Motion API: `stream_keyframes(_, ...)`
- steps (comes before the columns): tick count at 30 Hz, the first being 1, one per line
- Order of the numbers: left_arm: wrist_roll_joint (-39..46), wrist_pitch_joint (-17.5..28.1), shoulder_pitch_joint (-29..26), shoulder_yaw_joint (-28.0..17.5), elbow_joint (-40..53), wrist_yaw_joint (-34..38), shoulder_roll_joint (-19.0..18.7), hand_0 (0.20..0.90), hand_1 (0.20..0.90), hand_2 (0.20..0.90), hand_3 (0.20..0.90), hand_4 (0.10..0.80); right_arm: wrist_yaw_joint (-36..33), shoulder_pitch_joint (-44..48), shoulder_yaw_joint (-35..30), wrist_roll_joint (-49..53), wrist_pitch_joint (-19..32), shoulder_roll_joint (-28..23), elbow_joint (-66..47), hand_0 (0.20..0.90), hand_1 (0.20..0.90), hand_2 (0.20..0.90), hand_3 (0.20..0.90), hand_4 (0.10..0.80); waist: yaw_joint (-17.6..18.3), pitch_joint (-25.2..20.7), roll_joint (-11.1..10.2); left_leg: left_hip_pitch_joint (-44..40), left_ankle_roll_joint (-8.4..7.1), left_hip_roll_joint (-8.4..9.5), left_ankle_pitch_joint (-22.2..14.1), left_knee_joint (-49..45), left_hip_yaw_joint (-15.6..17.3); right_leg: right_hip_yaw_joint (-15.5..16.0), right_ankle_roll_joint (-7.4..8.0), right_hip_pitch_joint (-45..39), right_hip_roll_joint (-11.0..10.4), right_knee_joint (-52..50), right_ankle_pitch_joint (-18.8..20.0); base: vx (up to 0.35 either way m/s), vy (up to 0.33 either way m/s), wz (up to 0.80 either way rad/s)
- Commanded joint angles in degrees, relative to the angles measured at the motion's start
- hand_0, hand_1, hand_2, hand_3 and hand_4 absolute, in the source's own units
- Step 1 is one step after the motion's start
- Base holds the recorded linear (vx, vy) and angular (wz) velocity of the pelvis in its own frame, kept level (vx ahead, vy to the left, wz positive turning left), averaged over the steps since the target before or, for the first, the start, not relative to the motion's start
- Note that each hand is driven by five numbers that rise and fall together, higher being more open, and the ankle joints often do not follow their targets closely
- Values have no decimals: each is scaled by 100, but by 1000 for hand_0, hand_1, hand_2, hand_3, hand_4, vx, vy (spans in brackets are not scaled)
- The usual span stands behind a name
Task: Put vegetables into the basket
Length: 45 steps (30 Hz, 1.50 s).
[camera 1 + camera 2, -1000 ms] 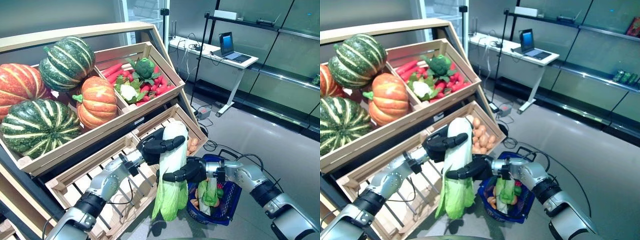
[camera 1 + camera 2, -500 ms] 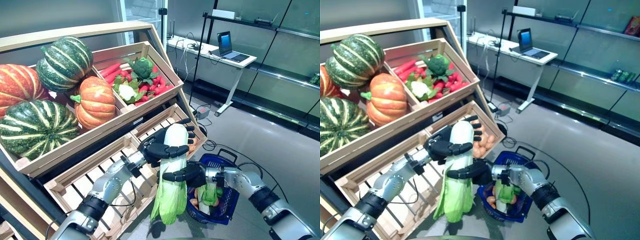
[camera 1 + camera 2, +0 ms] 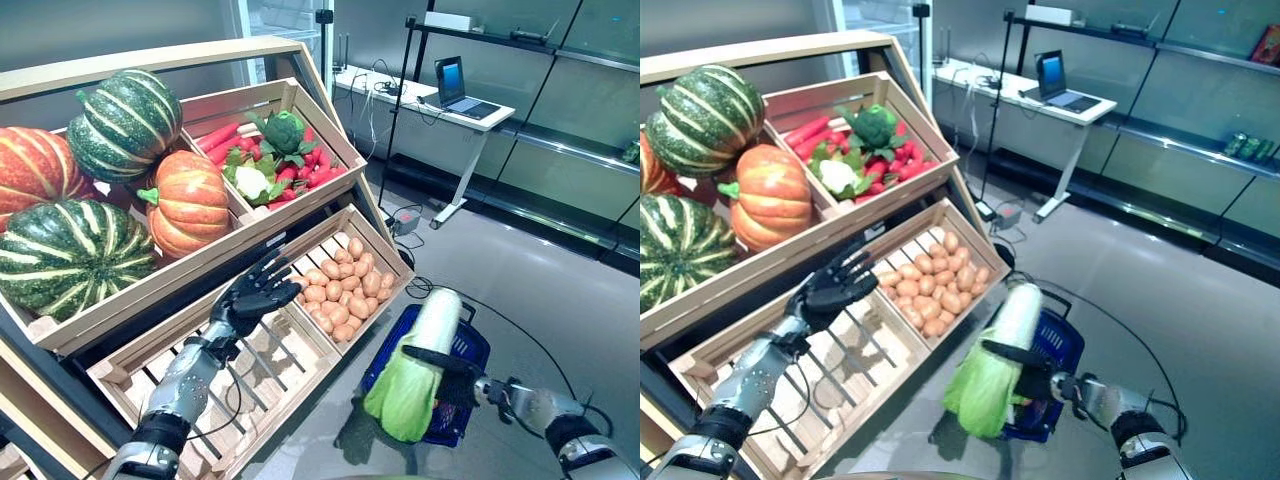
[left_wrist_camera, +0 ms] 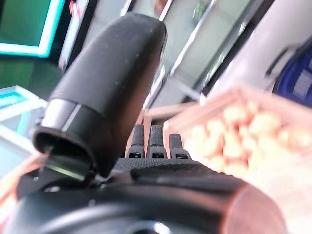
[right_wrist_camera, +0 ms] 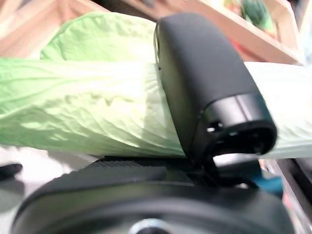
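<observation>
Right hand (image 3: 452, 372) clamped on the cabbage (image 3: 418, 362) just above the blue basket (image 3: 466, 351), left hand (image 3: 250, 297) spread open over the crate (image 3: 300, 262) — best lowered leaf-end first, then released.

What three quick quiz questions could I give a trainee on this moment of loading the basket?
1. True or false: the left hand is holding the cabbage.
2. Which hand grips the cabbage? A) left B) right C) both
3. Fill in: the open left hand hangs over the lower crate beside the ____.

Key: 1. False; its fingers are spread and empty. 2. B; the right hand is curled round it over the blue basket. 3. potatoes.
</observation>
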<state>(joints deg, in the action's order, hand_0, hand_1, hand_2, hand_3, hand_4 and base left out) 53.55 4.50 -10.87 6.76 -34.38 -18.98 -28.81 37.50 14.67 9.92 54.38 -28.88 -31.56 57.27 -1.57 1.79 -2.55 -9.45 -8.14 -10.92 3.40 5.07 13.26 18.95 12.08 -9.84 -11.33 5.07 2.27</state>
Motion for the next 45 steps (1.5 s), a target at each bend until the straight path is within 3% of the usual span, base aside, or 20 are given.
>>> stream_keyframes(1,-262,797,-830,-243,-119,152,-202,900,900,900,900,800,-379,821,-595,470,872,-276,355,300,300,300,300,400,-120,36,50,97,18,-102,-113,-7,-139,-41,-274,-36,-58,-58,71,55,-16,1)
stream_keyframes(7,-744,487,-716,-39,-282,280,-131,900,900,900,900,800,-1486,987,-980,363,1549,-261,773,300,300,300,300,400,-216,152,119,95,32,-74,-122,-7,-191,-7,-284,-41,-60,-81,59,46,-15,1)
stream_keyframes(10,-1014,596,-603,99,-177,549,-91,900,900,900,900,800,-1791,1081,-973,399,1713,-209,764,300,300,300,300,400,-294,273,165,134,60,-40,-99,-24,-185,58,-306,36,-72,-320,-51,0,-7,2)
stream_keyframes(14,-740,889,-1081,398,62,535,-230,900,900,900,900,800,-2218,1883,-737,308,2180,-403,855,300,300,300,300,400,-416,1110,248,1263,37,1,-296,-1267,-476,-4,-439,1104,-277,-1579,-409,-498,-76,3)
stream_keyframes(15,-262,989,-1331,477,154,392,-271,900,900,900,900,800,-2273,2266,-624,312,2345,-550,912,300,300,300,300,400,-416,1529,298,1841,44,-49,-445,-1918,-548,-64,-491,1633,-438,-2170,-508,-560,-42,18)
stream_keyframes(17,10,1063,-1441,560,322,454,-212,900,900,900,900,800,-2304,2543,-536,399,2481,-636,944,300,300,300,300,400,-422,1826,348,2417,85,-115,-706,-2653,-631,-142,-558,2168,-662,-2888,-701,-432,-10,21)
stream_keyframes(20,87,1171,-1380,679,408,495,-59,900,900,900,900,800,-2351,2761,-461,269,2478,-711,1010,300,300,300,300,400,-451,2032,400,2878,78,-182,-1191,-3453,-682,-257,-562,2657,-885,-3841,-1143,-127,20,14)
stream_keyframes(21,98,1182,-1396,684,408,494,-48,900,900,900,900,800,-2360,2794,-453,259,2474,-726,1020,300,300,300,300,400,-449,2044,407,2991,123,-178,-1111,-3506,-655,-230,-613,2755,-913,-3871,-1065,-128,25,14)
stream_keyframes(23,230,1241,-1419,798,473,494,6,900,900,900,900,800,-2476,3068,-350,275,2435,-850,1204,300,300,300,300,400,-472,2196,487,3350,208,-220,-1406,-4058,-632,-275,-659,3178,-1063,-4550,-1337,-176,42,11)
stream_keyframes(26,302,1352,-1449,875,463,429,68,900,900,900,900,800,-2504,3193,-386,352,2566,-865,1285,300,300,300,300,400,-487,2352,538,3681,193,-176,-1649,-4591,-725,-308,-685,3464,-1146,-5028,-1509,-142,18,15)
stream_keyframes(29,470,1357,-1518,977,341,255,78,900,900,900,900,800,-2648,3331,-302,180,2709,-914,1301,300,300,300,300,400,-449,2463,590,4026,239,-190,-1866,-5034,-776,-538,-703,3929,-1231,-5594,-1738,-85,-4,10)
stream_keyframes(30,563,1384,-1545,1068,325,176,65,900,900,900,900,800,-2725,3438,-273,207,2710,-991,1324,300,300,300,300,400,-437,2538,628,4191,202,-171,-2155,-5398,-851,-658,-652,4127,-1285,-5950,-1992,-110,-4,11)
stream_keyframes(31,587,1381,-1557,1079,332,158,62,900,900,900,900,800,-2737,3465,-262,213,2714,-1008,1321,300,300,300,300,400,-431,2546,634,4280,249,-163,-2014,-5369,-832,-642,-714,4222,-1295,-5920,-1867,-115,-9,19)
stream_keyframes(33,744,1472,-1501,1147,414,5,63,900,900,900,900,800,-2781,3561,-216,281,2794,-1100,1299,300,300,300,300,400,-409,2625,689,4508,226,-138,-2360,-5858,-915,-774,-701,4494,-1301,-6363,-2173,-46,-4,17)
stream_keyframes(36,855,1531,-1416,1166,518,-62,51,900,900,900,900,800,-2883,3612,-223,298,2794,-1137,1279,300,300,300,300,400,-408,2679,722,4707,221,-152,-2507,-6187,-966,-847,-713,4698,-1315,-6607,-2287,-22,-3,12)
stream_keyframes(37,855,1573,-1394,1171,541,-71,54,900,900,900,900,800,-3037,3661,-211,305,2778,-1150,1290,571,571,571,571,580,-409,2697,732,4802,229,-160,-2555,-6316,-988,-883,-718,4815,-1320,-6718,-2324,-58,-3,6)
stream_keyframes(38,869,1591,-1395,1175,555,-76,49,900,900,900,900,800,-3090,3689,-223,286,2789,-1172,1319,900,900,900,900,800,-407,2724,738,4872,233,-164,-2589,-6418,-1006,-899,-722,4895,-1326,-6797,-2346,-77,-4,0)
stream_keyframes(45,1008,1648,-1498,1203,587,-109,-26,900,900,900,900,800,-3326,3980,-197,422,2825,-1279,1386,900,900,900,900,800,-383,2797,761,5219,264,-162,-2760,-6866,-1090,-979,-728,5319,-1317,-7240,-2501,-34,-7,0)
